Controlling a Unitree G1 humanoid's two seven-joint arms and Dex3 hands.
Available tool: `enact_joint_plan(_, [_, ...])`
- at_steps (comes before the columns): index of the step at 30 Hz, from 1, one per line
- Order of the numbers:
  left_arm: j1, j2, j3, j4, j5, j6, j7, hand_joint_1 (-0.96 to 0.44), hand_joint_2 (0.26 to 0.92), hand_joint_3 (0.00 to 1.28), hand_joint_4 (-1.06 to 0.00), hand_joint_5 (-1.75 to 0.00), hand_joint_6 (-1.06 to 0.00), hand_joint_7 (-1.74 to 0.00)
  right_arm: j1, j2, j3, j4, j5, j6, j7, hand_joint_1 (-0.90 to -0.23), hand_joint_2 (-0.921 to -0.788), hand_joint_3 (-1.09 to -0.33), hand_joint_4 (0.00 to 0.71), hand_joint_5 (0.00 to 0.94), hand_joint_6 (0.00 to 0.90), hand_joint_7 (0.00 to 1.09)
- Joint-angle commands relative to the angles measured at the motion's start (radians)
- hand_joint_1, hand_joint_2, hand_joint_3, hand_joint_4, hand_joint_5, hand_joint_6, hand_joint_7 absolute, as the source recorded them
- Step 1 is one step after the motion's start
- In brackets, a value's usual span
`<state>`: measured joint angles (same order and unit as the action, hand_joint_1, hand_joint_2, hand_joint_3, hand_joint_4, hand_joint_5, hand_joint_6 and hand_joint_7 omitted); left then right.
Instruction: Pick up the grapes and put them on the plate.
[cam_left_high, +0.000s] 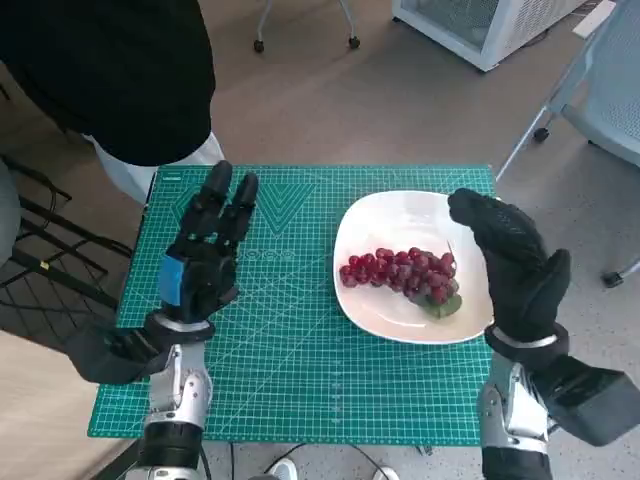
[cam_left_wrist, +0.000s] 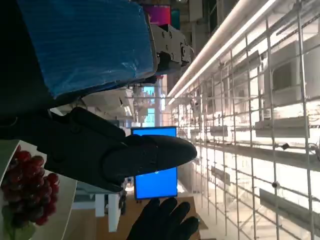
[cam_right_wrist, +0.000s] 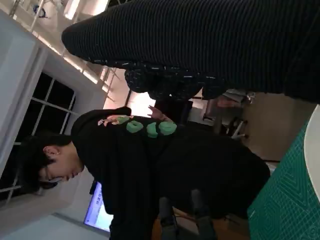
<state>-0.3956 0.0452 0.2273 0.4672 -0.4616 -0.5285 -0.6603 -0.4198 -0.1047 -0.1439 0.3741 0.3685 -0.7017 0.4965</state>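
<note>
Grapes (cam_left_high: 402, 273) are seen lying already on the plate (cam_left_high: 372, 225), a red bunch with a green leaf at its right near end. The bunch's long axis is laid roughly left to right across the plate's middle, dipping a little toward the near side at the right. The white plate is set on the right half of the green cutting mat (cam_left_high: 290, 350), which covers the small table.

The right hand (cam_left_high: 510, 255) is found closest to the grapes: it is held just beside and above the plate's right rim, and the bunch lies to its left, within short reach. Its gloved fingers are curved loosely toward the far side and nothing is gripped in them; no contact with the grapes or the plate can be made out. Whether the fingers are spread widely cannot be told, but they are not closed on anything.

The left hand (cam_left_high: 208, 250) is held well apart from the plate, over the left half of the mat, with its fingers extended toward the far side, slightly apart, and empty. In the left wrist view its black fingers (cam_left_wrist: 115, 150) are shown stretched out, with the bunch and the plate's edge at the corner beyond them.

From how things lie, the placing is judged to be done; any further move would be a withdrawal of the right hand.

A person in black (cam_left_high: 110, 70) is seen at the far left of the table.
</note>
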Motion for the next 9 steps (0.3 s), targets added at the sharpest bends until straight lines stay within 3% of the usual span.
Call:
enact_joint_plan(1, [-0.002, 0.017, -0.007, 0.018, 0.017, -0.004, -0.009, -0.66, 0.921, 0.50, -0.16, 0.00, -0.25, -0.01, 0.005, 0.004, 0.002, 0.006, -0.006, 0.012, 0.000, -0.634, -0.921, -0.706, 0.293, 0.000, 0.140, 0.21])
enact_joint_plan(9, [-0.006, 0.021, -0.009, 0.026, 0.017, -0.005, -0.020, -0.65, 0.921, 0.50, -0.16, 0.00, -0.25, -0.01, 0.009, 0.002, 0.002, 0.004, -0.009, 0.008, 0.001, -0.636, -0.921, -0.706, 0.293, 0.001, 0.138, 0.22])
